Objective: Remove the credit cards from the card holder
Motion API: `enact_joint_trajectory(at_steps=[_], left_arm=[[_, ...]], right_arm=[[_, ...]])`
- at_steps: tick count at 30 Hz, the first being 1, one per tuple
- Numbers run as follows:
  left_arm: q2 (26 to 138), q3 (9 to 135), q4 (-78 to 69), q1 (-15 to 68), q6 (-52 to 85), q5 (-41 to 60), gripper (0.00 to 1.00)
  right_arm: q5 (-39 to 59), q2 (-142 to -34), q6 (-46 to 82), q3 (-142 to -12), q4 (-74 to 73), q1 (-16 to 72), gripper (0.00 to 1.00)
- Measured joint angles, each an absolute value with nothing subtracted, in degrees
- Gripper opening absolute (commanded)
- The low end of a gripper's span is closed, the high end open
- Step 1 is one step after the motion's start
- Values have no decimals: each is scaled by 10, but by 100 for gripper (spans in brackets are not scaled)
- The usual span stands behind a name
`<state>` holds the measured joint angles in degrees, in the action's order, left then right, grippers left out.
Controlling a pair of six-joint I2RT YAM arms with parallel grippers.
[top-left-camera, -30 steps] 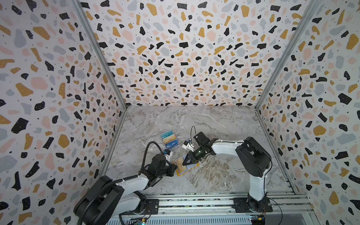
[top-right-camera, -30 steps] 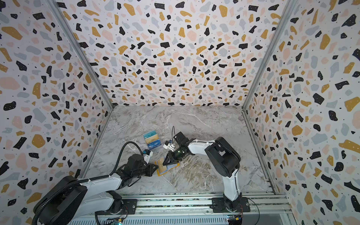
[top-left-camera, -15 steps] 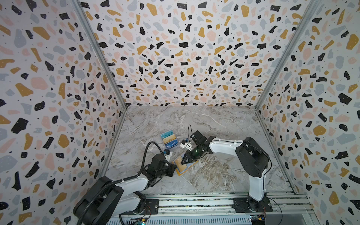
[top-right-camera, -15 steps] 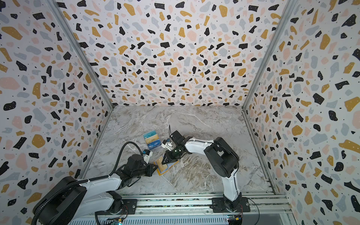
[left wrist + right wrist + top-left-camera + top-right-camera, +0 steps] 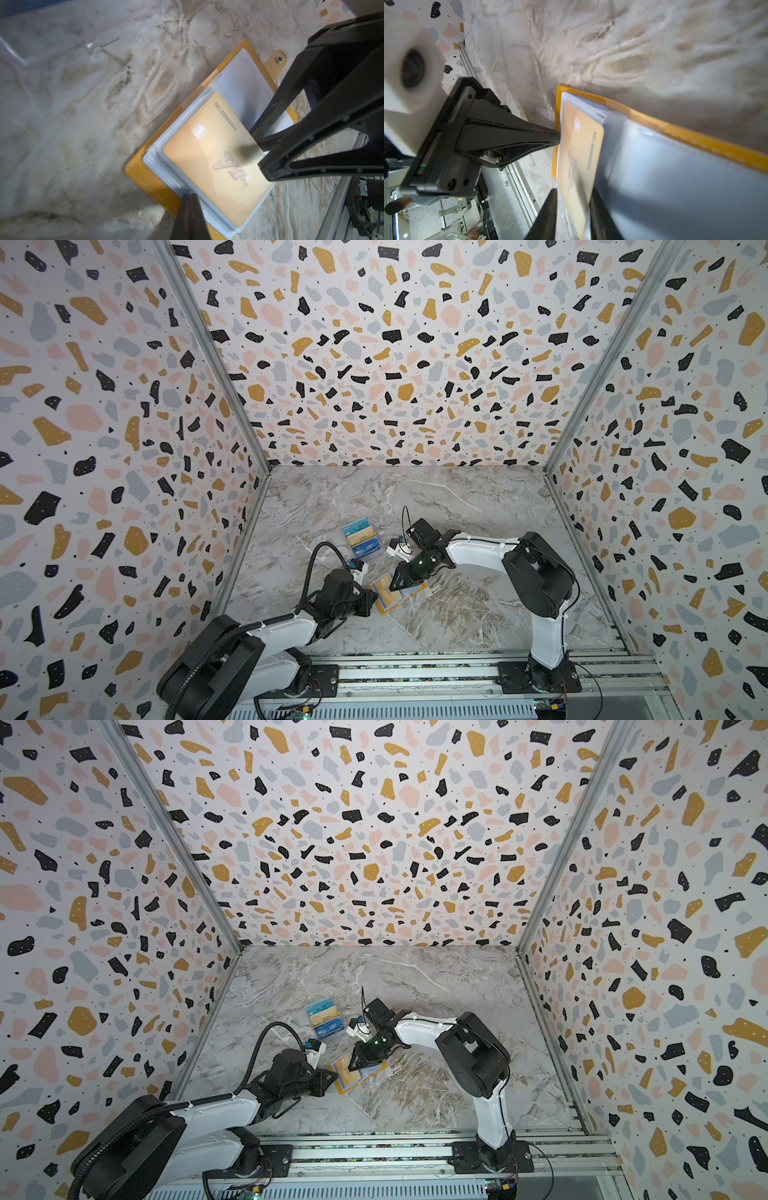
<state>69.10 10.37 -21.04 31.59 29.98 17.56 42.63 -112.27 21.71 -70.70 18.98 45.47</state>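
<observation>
The card holder (image 5: 384, 606) (image 5: 344, 1086), orange-yellow with clear sleeves, lies open on the marble floor. A gold credit card (image 5: 207, 162) (image 5: 581, 149) lettered "VIP" sticks partly out of a sleeve. My left gripper (image 5: 190, 196) (image 5: 373, 598) is shut, with its tips pressing on the holder's sleeve edge. My right gripper (image 5: 574, 190) (image 5: 392, 587) reaches down from the right. Its jaws are open and straddle the gold card's edge, one finger on the card and a gap at the other. Three more credit cards (image 5: 362, 539) (image 5: 326, 1019), teal, gold and blue, lie fanned behind the holder.
Terrazzo walls close in the left, back and right. A metal rail (image 5: 415, 668) carrying both arm bases runs along the front edge. The holder's snap tab (image 5: 279, 59) points away from my left gripper. The two grippers sit very close together over the holder.
My right arm has shifted slightly left over the holder. The left arm and the holder have not visibly moved.
</observation>
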Motion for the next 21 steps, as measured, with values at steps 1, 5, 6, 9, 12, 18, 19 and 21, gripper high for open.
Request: enact_joint_trajectory(at_steps=[1,5,6,9,12,18,19,21], left_arm=[[691,104,-211,316,300,176,0],[691,104,-211,316,298,176,0],[691,104,-211,316,297,176,0],[691,104,-211,316,297,176,0],[691,104,-211,316,296,176,0],[691,104,-211,316,296,176,0],[691,104,-211,316,296,176,0],[691,104,-211,316,296,176,0]], right_arm=[[426,-1122,216,-707,191,455,30],[426,-1123,214,-711,197,453,33],[426,-1123,214,-712,198,453,34],[425,-1123,213,-715,200,452,35],[421,-1123,213,-715,201,452,35],[419,-1123,211,-715,203,452,31],[419,-1122,210,-715,204,452,30],[419,-1123,208,-715,204,451,28]])
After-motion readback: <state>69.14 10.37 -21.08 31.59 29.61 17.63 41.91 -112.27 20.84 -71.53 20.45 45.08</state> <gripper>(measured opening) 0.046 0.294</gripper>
